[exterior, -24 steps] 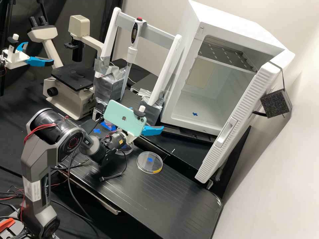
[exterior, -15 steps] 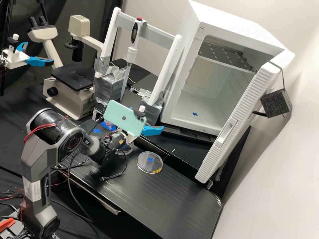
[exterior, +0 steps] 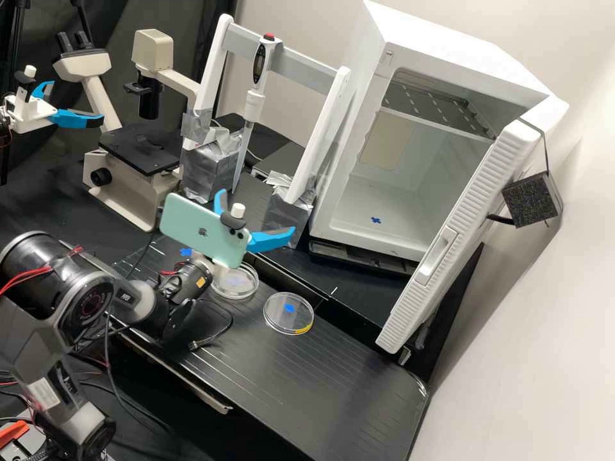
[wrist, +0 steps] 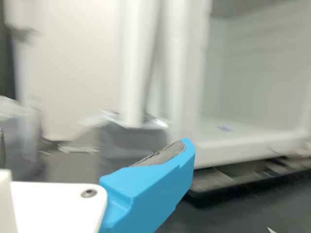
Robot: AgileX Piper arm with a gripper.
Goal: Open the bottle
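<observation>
Well, my blue fingers (exterior: 272, 240) stand wide apart above the desk (exterior: 307, 384), the open white cabinet (exterior: 400, 237) beyond them.

Blue fingers (exterior: 271, 241) apart, clear dishes (exterior: 280, 315), beige microscope (exterior: 131, 199)

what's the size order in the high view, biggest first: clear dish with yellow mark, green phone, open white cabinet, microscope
1. Open white cabinet
2. Microscope
3. Green phone
4. Clear dish with yellow mark
</observation>
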